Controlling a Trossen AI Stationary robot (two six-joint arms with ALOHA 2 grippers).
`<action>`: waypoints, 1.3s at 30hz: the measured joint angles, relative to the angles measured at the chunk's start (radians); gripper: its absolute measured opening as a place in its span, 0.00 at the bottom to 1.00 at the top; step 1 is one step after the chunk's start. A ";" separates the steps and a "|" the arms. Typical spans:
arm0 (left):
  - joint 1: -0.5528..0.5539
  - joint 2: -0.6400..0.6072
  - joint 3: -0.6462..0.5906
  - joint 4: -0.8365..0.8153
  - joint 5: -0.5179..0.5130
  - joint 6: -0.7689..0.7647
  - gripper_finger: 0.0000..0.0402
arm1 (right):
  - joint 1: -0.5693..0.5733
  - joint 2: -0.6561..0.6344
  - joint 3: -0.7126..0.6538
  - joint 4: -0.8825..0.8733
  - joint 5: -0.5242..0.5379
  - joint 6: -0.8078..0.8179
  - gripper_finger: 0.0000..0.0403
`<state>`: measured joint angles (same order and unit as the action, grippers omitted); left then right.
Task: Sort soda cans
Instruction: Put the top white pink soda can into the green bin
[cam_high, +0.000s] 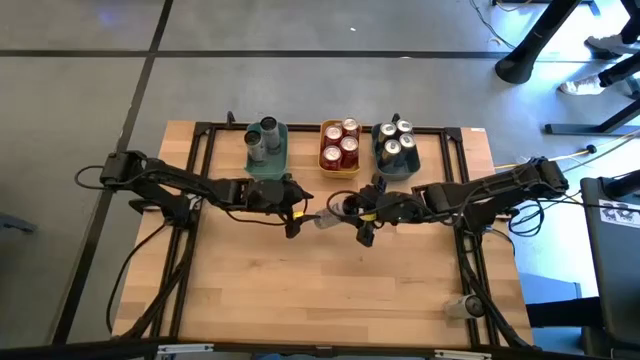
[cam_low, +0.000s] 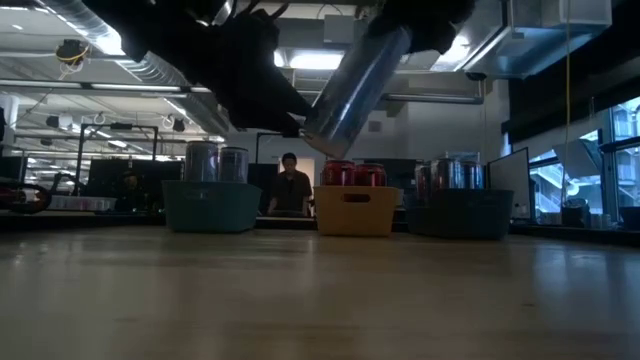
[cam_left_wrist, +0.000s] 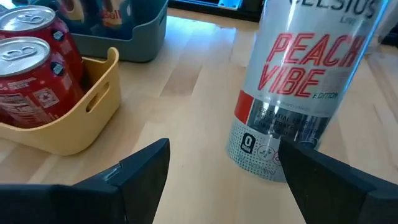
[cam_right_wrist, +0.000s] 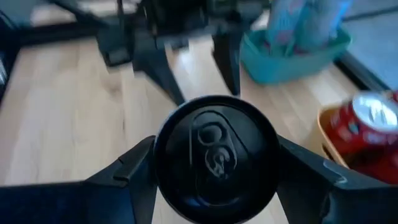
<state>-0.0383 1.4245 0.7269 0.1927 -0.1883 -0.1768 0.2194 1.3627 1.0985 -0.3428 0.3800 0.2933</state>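
A silver-grey soda can (cam_left_wrist: 298, 93) with red "PEACH VIBE" lettering hangs over mid-table between the two arms (cam_high: 329, 216). In the low view it is tilted and clear of the table (cam_low: 355, 85). My right gripper (cam_right_wrist: 214, 168) is shut on it near its top. My left gripper (cam_left_wrist: 224, 177) is open. Its fingers stand just short of the can's bottom end (cam_left_wrist: 264, 158), and I see no touch. Along the far edge stand a teal bin (cam_high: 268, 165) with silver cans, a yellow bin (cam_high: 340, 170) with red cans and a grey bin (cam_high: 397, 172) with dark cans. My right gripper pinches the can between its two fingers (cam_right_wrist: 124, 177), on opposite sides of the body just below the top rim (cam_right_wrist: 160, 155). The fingers come from the table's right, slanting down. The can is lifted clear and tilted, its bottom end (cam_low: 322, 130) lower and toward the left gripper.
The three bins sit side by side at the far edge, close behind both grippers. Bare wood fills the near half of the table (cam_high: 330, 290). A small pale thing (cam_high: 463, 305) lies near the right near corner. A person (cam_low: 290, 185) sits in the room beyond.
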 joint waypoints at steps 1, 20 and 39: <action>-0.001 0.005 0.000 0.007 0.001 0.000 0.73 | 0.000 0.006 0.000 0.030 0.004 -0.018 0.60; -0.001 -0.043 0.019 -0.109 0.007 0.006 0.73 | -0.056 0.143 0.002 0.358 0.029 -0.222 0.61; 0.001 -0.680 0.084 -0.837 -0.182 -0.126 0.73 | -0.306 0.331 0.014 0.912 -0.098 -0.358 0.62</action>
<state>-0.0372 0.7444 0.8104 -0.6440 -0.3699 -0.3026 -0.0863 1.6936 1.1120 0.5689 0.2821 -0.0650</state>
